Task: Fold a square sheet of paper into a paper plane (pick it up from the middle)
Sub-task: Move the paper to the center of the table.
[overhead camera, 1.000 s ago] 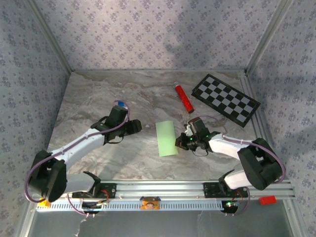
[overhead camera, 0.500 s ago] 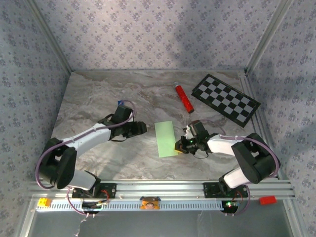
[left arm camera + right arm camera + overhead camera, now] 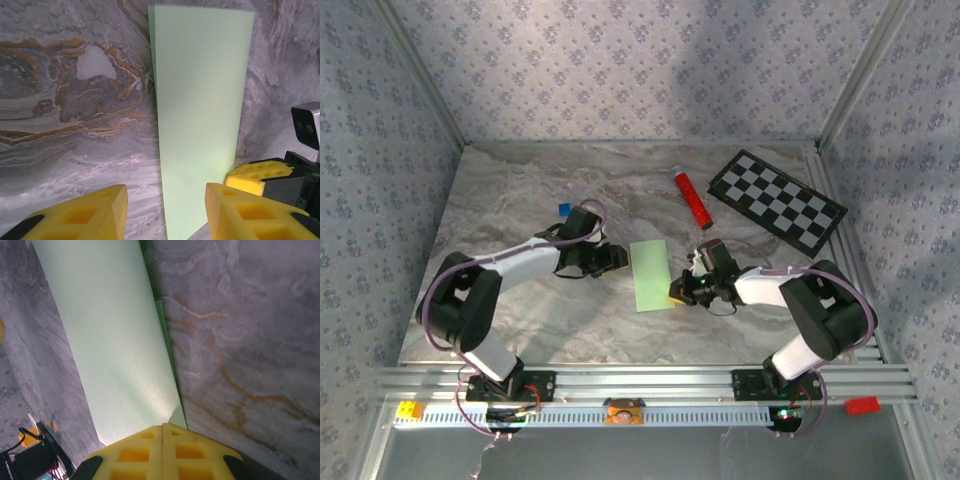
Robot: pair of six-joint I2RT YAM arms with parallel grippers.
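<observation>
Two layers of the sheet of paper (image 3: 650, 275) are lying folded lengthwise at mid-table, and I judge they are risking sliding apart. The left gripper (image 3: 613, 258), fingers spread, is nosing low at the left long edge and could shove or crumple it. The right gripper (image 3: 677, 292), fingers pressed together, is sitting at the near right corner; whether it is nipping paper, I cannot tell. Both arms are reaching inward, low.

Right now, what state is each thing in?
paper: folded in half, lying flat on the table.
left tool: open, at the paper's left edge.
right tool: shut on the paper's right edge.
red tube: lying on its side.
checkerboard: lying flat.
</observation>
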